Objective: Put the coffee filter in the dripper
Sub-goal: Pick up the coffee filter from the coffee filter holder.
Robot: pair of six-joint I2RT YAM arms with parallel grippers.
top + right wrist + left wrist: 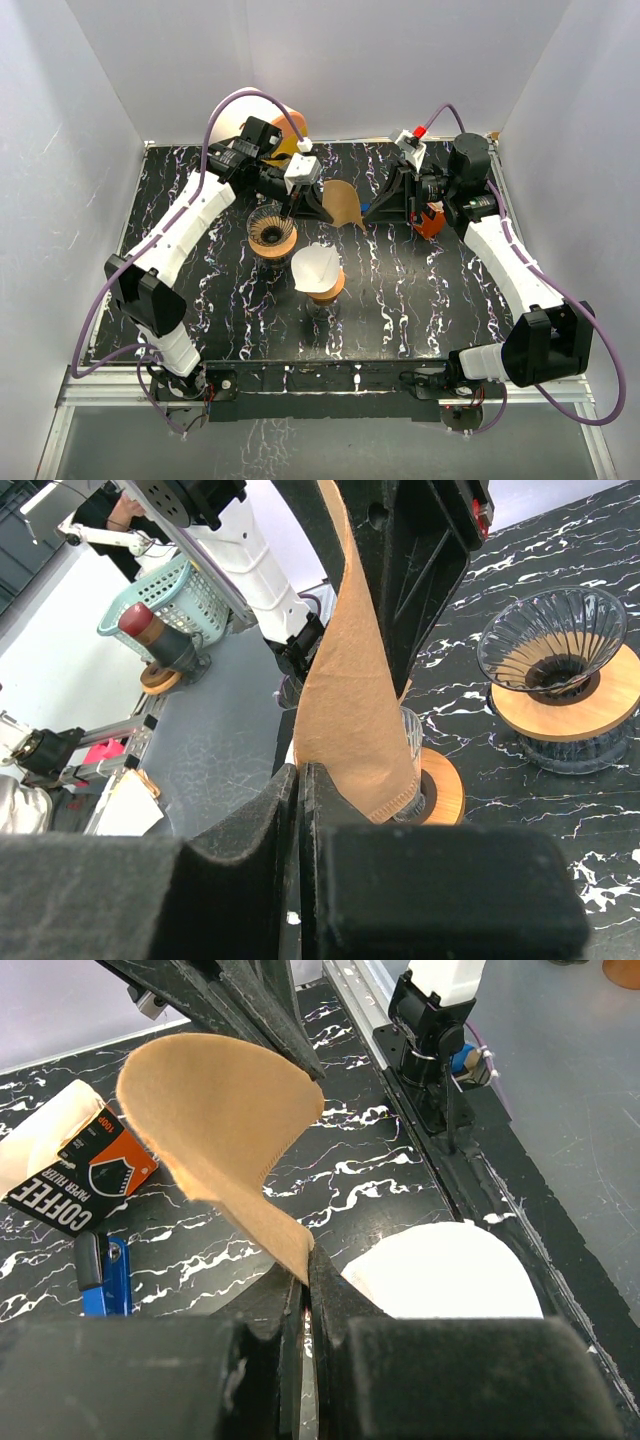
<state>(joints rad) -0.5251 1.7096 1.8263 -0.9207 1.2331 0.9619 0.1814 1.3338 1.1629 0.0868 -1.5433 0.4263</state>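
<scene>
Coffee filter (pixel 342 203) is held above the table (pixel 420 290), pinched by the closed fingers of both left gripper (pixel 305 1272) and right gripper (pixel 300 778), and is not yet lowered into the empty dripper (pixel 270 233) nearby.

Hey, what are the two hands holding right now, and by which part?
Both grip the brown filter: left hand pinches a corner by the seam, right hand pinches the opposite edge.

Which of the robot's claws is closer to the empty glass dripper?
Left. The left gripper is just beyond the empty glass dripper, toward its right, pinching the brown filter. The right gripper pinches the filter's other edge, farther right.
</scene>
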